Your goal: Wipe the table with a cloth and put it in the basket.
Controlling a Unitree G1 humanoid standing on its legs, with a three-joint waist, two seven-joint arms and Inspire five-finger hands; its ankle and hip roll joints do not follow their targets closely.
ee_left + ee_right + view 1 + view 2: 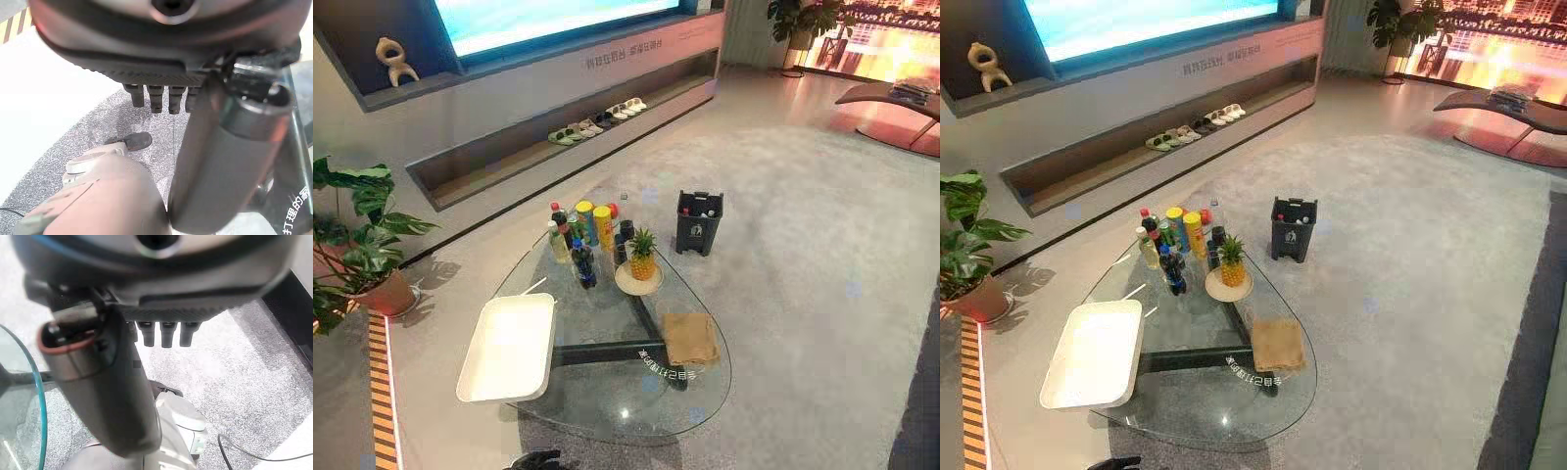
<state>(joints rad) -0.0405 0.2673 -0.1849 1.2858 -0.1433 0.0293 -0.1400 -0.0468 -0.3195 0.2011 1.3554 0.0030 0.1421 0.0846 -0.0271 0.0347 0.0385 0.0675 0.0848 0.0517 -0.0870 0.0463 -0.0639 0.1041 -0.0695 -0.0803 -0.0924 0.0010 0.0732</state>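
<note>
Left robot hand (146,63) hangs loose over the grey carpet (783,196). Its fingers (156,100) are relaxed and pointing down, thumb (220,161) sticks out to the side, and it's got hold of nothing. Right robot hand (195,298) is the same deal: fingers (166,335) slack, thumb (107,391) out, not gripping anything. The rim of the glass desk (597,409) shows just beside it in the right wrist view.

Cloth (689,338) is tan/brown and lies flat on the desk at abt 4 o'clock, near the rim and well apart from both hands. White tray (509,345) sits at abt 8 o'clock w/ its outer side hanging over the desk rim a bit. Cloth and tray are well apart, w/ the dark desk base (597,352) showing thru the glass between them.

Toward 12 o'clock there's a pineapple (641,257) upright on a small round plate (626,282). Just beside it at abt 11 o'clock is a bunch of bottles + cans (582,235), all upright and packed close together.

Off the desk at 1 o'clock a black bin (699,222) stands on the carpet. Potted plant (357,245) is on the floor at 9 o'clock. Far back at 12 there's a low shelf w/ pairs of slippers (597,122) in a row.
</note>
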